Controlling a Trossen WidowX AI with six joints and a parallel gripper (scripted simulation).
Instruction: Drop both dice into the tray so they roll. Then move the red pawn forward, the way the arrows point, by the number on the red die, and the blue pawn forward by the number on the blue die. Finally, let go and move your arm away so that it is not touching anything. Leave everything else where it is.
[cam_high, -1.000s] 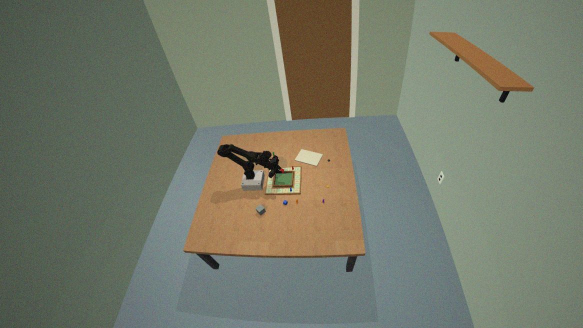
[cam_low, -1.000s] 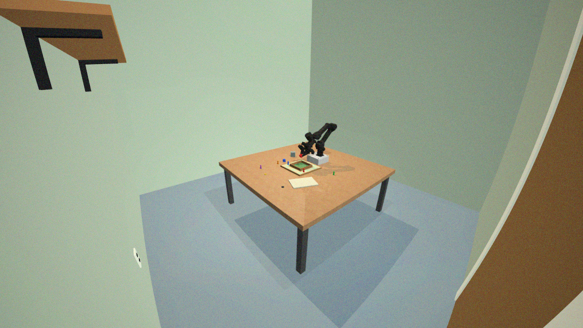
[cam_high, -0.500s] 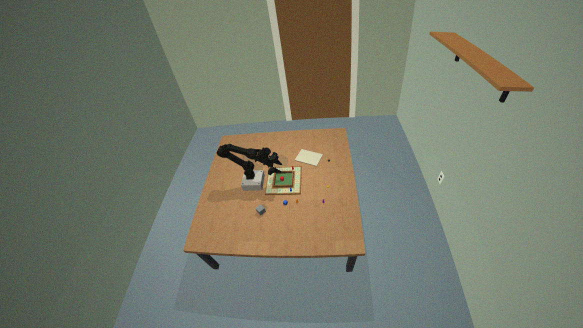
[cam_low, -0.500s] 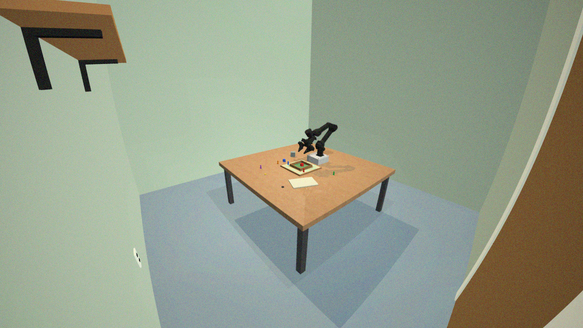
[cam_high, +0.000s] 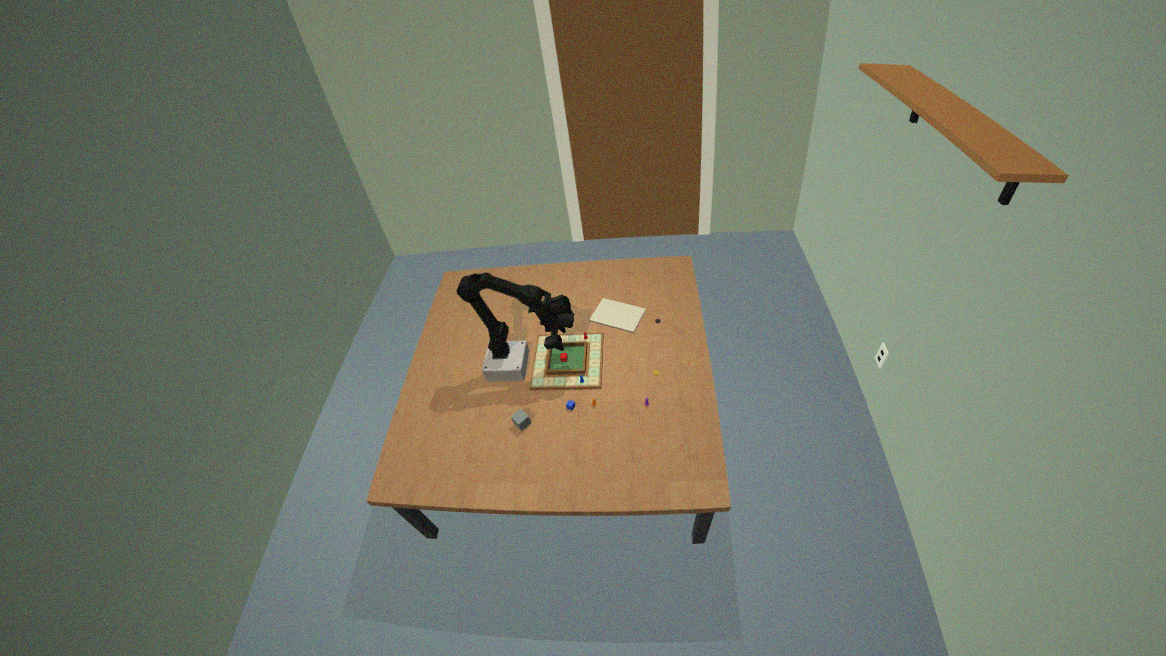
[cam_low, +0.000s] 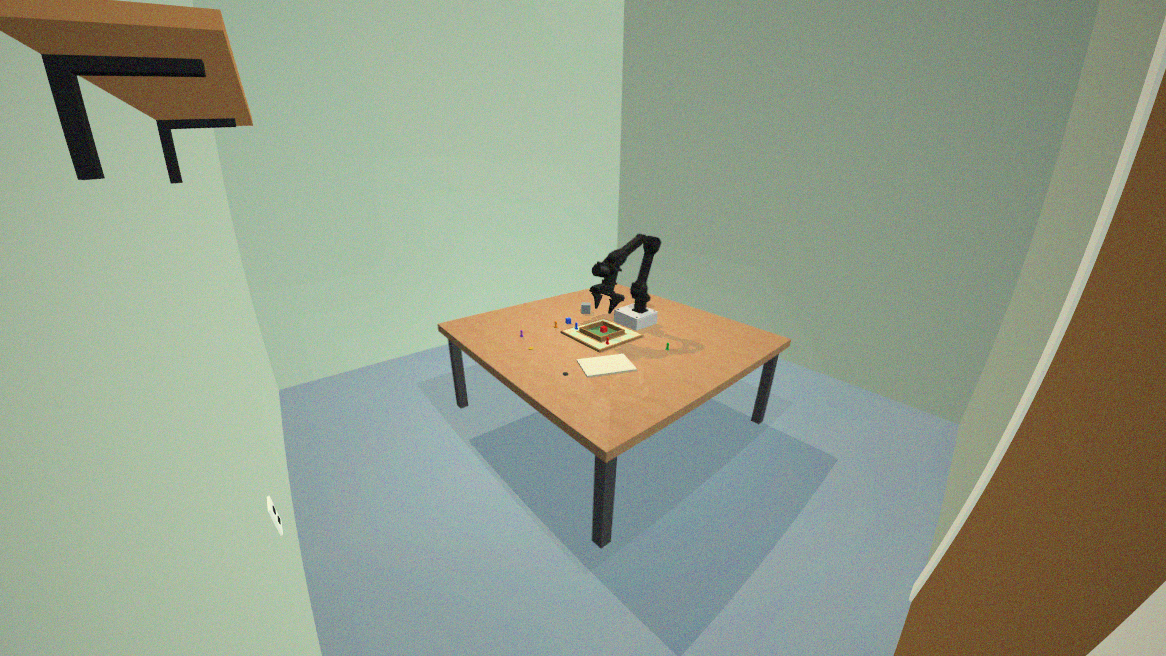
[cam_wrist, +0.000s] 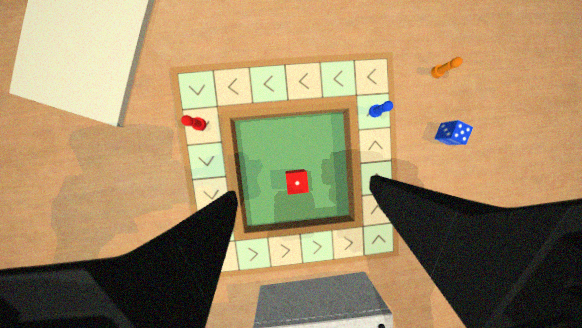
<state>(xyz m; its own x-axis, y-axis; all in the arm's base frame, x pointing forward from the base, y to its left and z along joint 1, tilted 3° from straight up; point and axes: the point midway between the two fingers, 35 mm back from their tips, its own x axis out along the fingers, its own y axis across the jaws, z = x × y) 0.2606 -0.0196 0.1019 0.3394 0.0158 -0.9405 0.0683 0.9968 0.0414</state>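
My gripper is open and empty above the tray. The red die is inside the tray's walls, below the fingers, one pip facing up; I cannot tell whether it is at rest. The blue die lies on the table beside the board. The red pawn stands one square past the top-left corner in the wrist view. The blue pawn stands one square before the top-right corner.
An orange pawn stands near the blue die. A purple pawn, yellow disc and black disc are farther out. A cream slab, grey cube and green pawn are also on the table.
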